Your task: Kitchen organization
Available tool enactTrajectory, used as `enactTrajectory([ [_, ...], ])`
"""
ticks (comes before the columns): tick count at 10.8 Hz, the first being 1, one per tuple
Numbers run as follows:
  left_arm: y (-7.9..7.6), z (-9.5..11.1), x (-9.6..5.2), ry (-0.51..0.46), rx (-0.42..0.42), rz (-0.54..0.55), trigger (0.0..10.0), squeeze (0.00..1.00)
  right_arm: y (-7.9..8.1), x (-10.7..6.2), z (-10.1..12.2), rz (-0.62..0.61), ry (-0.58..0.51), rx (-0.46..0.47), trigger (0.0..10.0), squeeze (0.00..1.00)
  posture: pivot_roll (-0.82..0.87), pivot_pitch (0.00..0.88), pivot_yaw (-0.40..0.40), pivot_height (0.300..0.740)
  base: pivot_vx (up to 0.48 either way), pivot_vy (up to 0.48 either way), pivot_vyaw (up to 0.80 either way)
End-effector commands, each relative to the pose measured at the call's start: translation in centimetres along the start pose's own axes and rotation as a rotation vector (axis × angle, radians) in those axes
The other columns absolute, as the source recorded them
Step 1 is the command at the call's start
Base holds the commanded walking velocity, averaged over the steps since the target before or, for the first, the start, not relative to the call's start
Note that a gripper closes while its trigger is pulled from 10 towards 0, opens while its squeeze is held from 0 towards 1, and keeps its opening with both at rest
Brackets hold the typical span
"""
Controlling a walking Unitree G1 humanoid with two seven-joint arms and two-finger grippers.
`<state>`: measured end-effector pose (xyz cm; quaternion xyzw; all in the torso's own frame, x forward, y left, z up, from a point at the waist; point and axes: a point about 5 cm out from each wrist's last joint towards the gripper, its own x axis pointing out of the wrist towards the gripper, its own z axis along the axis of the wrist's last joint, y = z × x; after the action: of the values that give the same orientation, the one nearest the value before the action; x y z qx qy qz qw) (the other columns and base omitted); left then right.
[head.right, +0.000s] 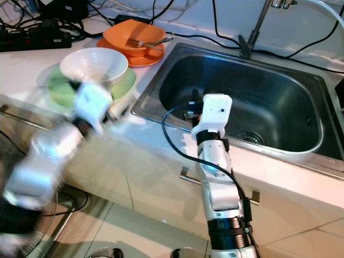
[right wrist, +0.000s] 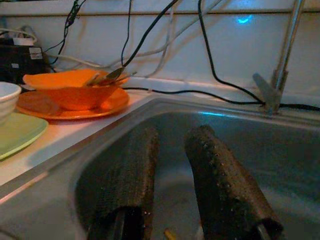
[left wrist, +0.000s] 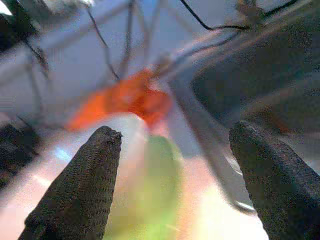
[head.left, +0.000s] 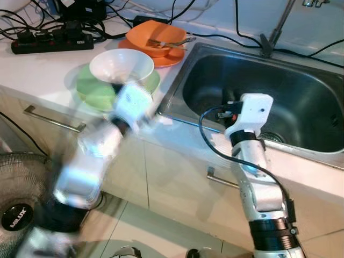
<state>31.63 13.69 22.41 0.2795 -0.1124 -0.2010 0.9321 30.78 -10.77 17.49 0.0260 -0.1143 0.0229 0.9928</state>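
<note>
A white bowl (head.left: 121,64) stands on a green plate (head.left: 88,91) on the white counter. Behind it, an orange bowl (head.left: 156,33) holding cutlery (head.left: 173,42) rests on an orange plate (head.left: 164,58) beside the steel sink (head.left: 301,102). My left arm is blurred with motion, and its wrist is at the counter edge just in front of the green plate. In the left wrist view, my left gripper (left wrist: 176,131) is wide open and empty, facing the green plate (left wrist: 157,185). My right gripper (right wrist: 175,132) reaches over the sink's near rim into the basin, its fingers slightly apart with nothing between them.
A black power strip (head.left: 51,43) and several cables lie along the back of the counter. The tap stem (head.left: 274,29) rises behind the sink. Metal cabinet handles (head.left: 51,118) stick out below the counter. A fan (head.left: 16,215) stands on the floor at left.
</note>
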Motion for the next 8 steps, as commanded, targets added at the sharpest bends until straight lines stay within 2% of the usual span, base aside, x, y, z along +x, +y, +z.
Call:
enactTrajectory([
  [1,0.3,0.3,0.1,0.005,0.054,-0.016,10.0,0.00,0.2,-0.1,0.2,0.002,0.001,-0.004,10.0,0.00,-0.02,0.079,-0.053,0.740,0.000,0.000,0.00],
  [2,1.8,0.5,0.1,0.016,0.125,-0.011,10.0,0.00,0.4,-0.2,0.1,0.003,0.009,0.001,10.0,0.00,-0.01,0.081,-0.054,0.740,0.000,0.000,0.00],
  [3,3.8,0.3,0.0,0.060,0.233,-0.037,10.0,0.00,0.5,-0.2,0.1,0.004,0.018,0.005,10.0,0.00,-0.01,0.081,-0.053,0.740,0.000,0.000,0.00],
  [6,6.2,-1.2,-0.6,0.153,0.267,-0.077,10.0,0.00,0.7,-0.1,0.0,0.008,0.023,0.009,10.0,0.00,-0.01,0.080,-0.050,0.740,0.000,0.000,0.00],
  [8,6.3,-1.9,-1.2,0.185,0.279,-0.158,10.0,0.00,0.8,-0.1,0.0,0.009,0.024,0.011,10.0,0.00,-0.01,0.081,-0.050,0.740,0.000,0.000,0.00],
])
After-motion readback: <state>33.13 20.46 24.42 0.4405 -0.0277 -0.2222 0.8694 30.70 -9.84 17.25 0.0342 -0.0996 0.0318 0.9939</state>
